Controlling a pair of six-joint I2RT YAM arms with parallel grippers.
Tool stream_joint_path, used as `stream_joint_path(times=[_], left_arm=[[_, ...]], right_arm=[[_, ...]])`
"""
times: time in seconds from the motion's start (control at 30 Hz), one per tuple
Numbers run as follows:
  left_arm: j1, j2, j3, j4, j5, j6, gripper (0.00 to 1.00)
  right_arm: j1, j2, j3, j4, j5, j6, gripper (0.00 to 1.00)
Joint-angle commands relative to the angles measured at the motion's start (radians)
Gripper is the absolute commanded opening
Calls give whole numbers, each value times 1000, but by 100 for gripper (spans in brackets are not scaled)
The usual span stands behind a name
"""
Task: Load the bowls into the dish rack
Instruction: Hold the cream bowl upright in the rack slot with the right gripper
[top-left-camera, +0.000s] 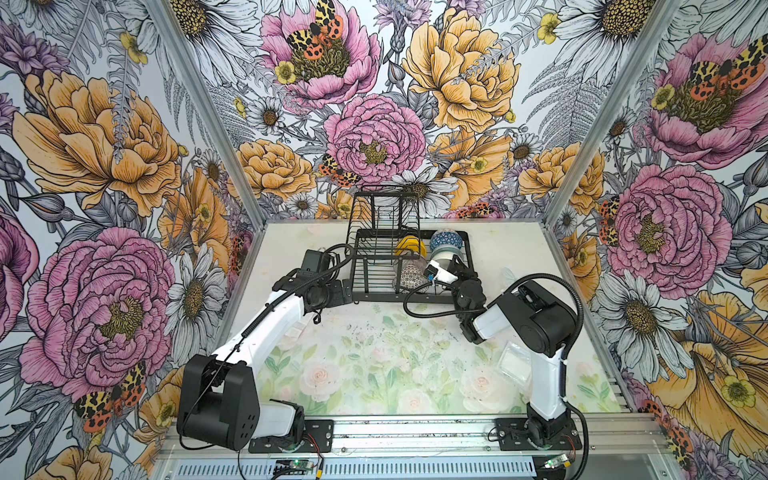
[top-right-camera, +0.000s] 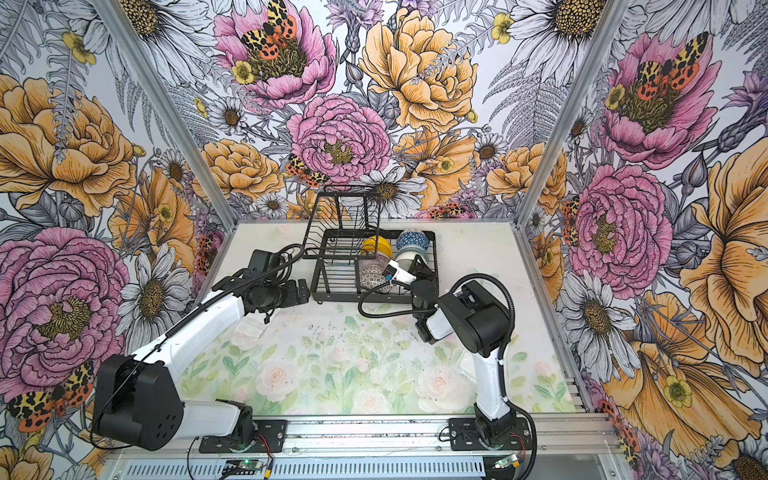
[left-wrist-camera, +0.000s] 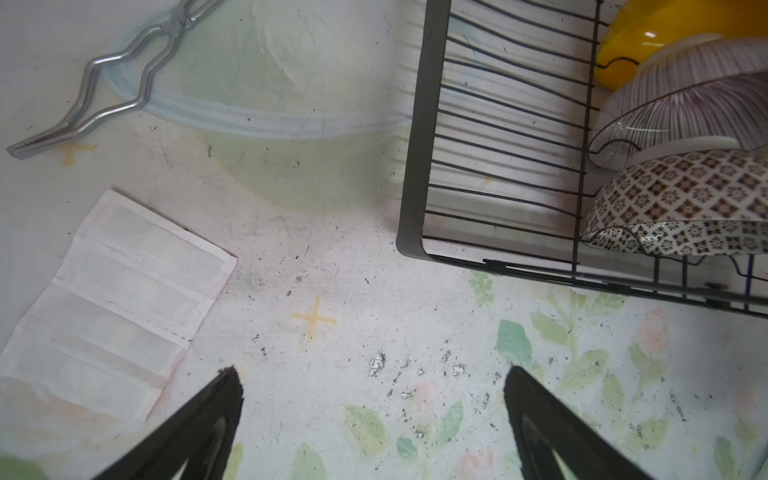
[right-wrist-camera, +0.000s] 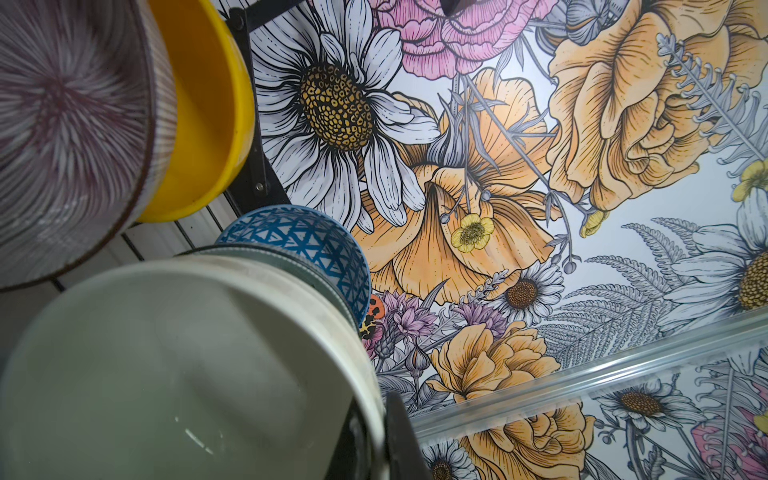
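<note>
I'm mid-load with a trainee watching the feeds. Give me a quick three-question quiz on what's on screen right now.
1. True or false: the left claw is open and holds nothing.
2. Where is the cream bowl? A) lying on the table B) clamped by its rim in the right claw, at the dish rack C) held by the left claw
3. Fill in: the metal ___ lie on the table, outside the dish rack.
Key: 1 true; 2 B; 3 tongs.
</note>
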Motion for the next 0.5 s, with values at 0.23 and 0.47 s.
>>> stream_joint_path(times=[0.23, 0.47], left_arm=[[-5, -17, 30, 22, 16, 21, 99], [-5, -23, 35, 20, 19, 21, 99]], right_arm=[[-2, -132, -87, -222, -129, 155, 0], [-13, -141, -67, -286, -140, 181, 0]])
